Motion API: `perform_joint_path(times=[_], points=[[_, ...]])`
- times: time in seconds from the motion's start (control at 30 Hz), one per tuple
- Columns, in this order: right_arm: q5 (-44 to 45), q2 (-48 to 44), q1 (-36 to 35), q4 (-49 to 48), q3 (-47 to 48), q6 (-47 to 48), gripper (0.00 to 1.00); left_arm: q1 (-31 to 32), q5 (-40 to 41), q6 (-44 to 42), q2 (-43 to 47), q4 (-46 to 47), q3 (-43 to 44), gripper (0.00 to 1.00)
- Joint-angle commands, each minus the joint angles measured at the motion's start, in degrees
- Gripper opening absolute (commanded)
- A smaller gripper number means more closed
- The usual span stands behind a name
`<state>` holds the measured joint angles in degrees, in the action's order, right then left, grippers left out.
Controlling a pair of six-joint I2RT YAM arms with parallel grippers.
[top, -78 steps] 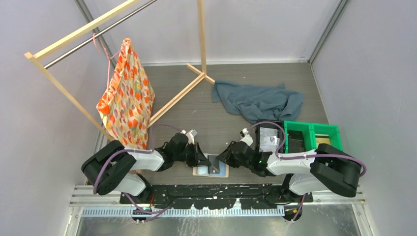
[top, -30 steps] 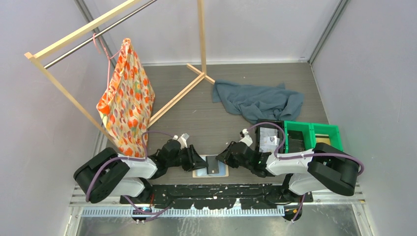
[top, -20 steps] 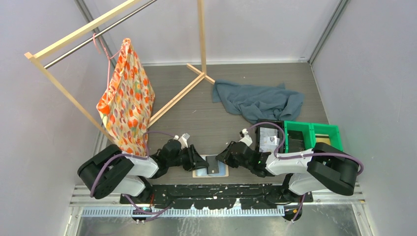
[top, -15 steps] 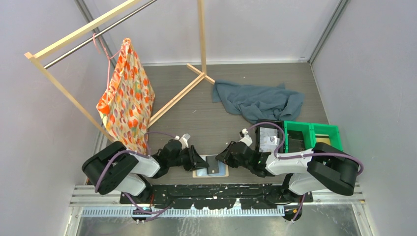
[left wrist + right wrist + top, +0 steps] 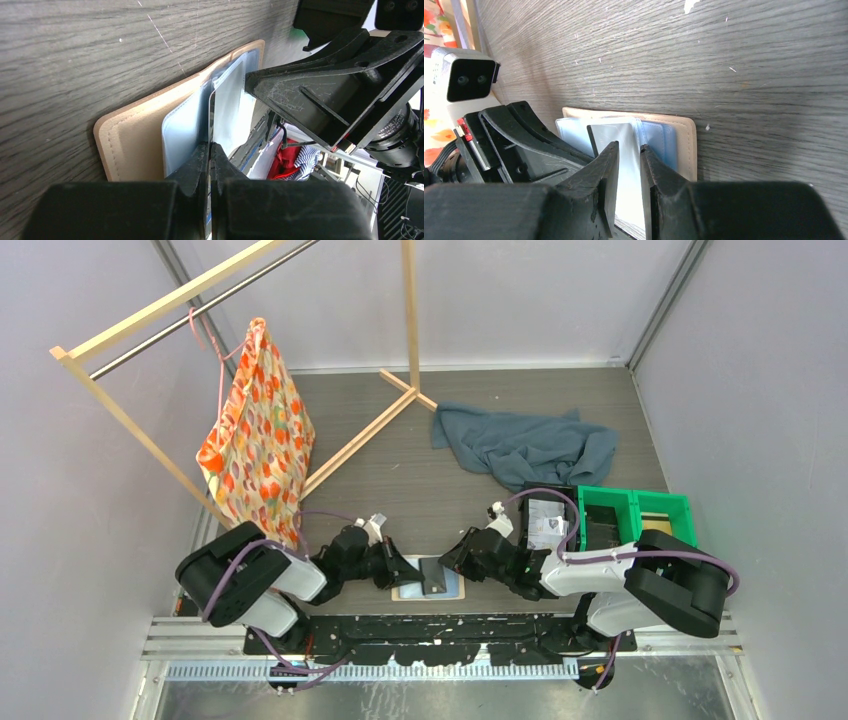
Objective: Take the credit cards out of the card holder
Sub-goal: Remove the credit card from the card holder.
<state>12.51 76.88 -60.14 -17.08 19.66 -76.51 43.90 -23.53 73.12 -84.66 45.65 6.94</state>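
Note:
The tan card holder (image 5: 407, 590) lies open near the table's front edge, its pale blue pockets up. A dark credit card (image 5: 434, 575) sticks out of the pockets. My left gripper (image 5: 408, 573) comes in from the left and is shut on the card's thin edge (image 5: 210, 107); the holder (image 5: 135, 132) lies flat under it. My right gripper (image 5: 452, 562) stands at the holder's right side. Its jaws (image 5: 629, 150) are a narrow gap apart, low over the glossy card (image 5: 616, 135), and grip nothing. The holder's tan rim (image 5: 688, 145) shows beside them.
A green bin (image 5: 660, 505) and a black tray (image 5: 548, 515) stand at the right, behind my right arm. A blue-grey cloth (image 5: 525, 445) lies further back. A wooden rack (image 5: 355, 440) with an orange patterned bag (image 5: 260, 440) stands at the back left.
My left gripper has closed on the card's edge, and that arm's elbow has shifted right. The right arm and the holder have not moved.

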Motion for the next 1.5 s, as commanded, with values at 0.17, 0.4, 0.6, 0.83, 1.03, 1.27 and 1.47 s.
perform_joint_path(times=[0.17, 0.4, 0.6, 0.83, 1.03, 1.27, 1.47], points=[[1.64, 1.31, 0.17, 5.66, -1.38, 0.88, 0.28, -0.13, 2.72, -2.68, 5.70, -7.86, -2.71, 0.01], [1.30, 2.26, 0.14, 4.81, -1.33, 0.79, 0.28, -0.65, 4.35, -5.04, 13.75, -17.58, -2.55, 0.01], [1.59, -1.14, 0.17, 5.68, -0.93, 1.55, 0.27, -0.92, 5.58, -7.01, 21.11, -25.27, -2.31, 0.01], [1.64, -6.87, -0.25, 7.59, 0.34, 3.65, 0.27, -1.01, 5.52, -7.31, 24.32, -27.58, -3.32, 0.01], [2.86, -11.39, -0.59, 11.16, 1.26, 4.53, 0.28, -1.27, 6.67, -9.56, 31.07, -40.51, -1.14, 0.01], [3.65, -16.93, -0.53, 16.61, 3.32, 7.47, 0.29, -1.79, 9.10, -11.73, 46.93, -56.46, 2.53, 0.01], [3.23, -16.95, -0.52, 18.37, 4.16, 8.75, 0.30, -2.42, 9.10, -11.53, 53.52, -61.82, 2.18, 0.00]])
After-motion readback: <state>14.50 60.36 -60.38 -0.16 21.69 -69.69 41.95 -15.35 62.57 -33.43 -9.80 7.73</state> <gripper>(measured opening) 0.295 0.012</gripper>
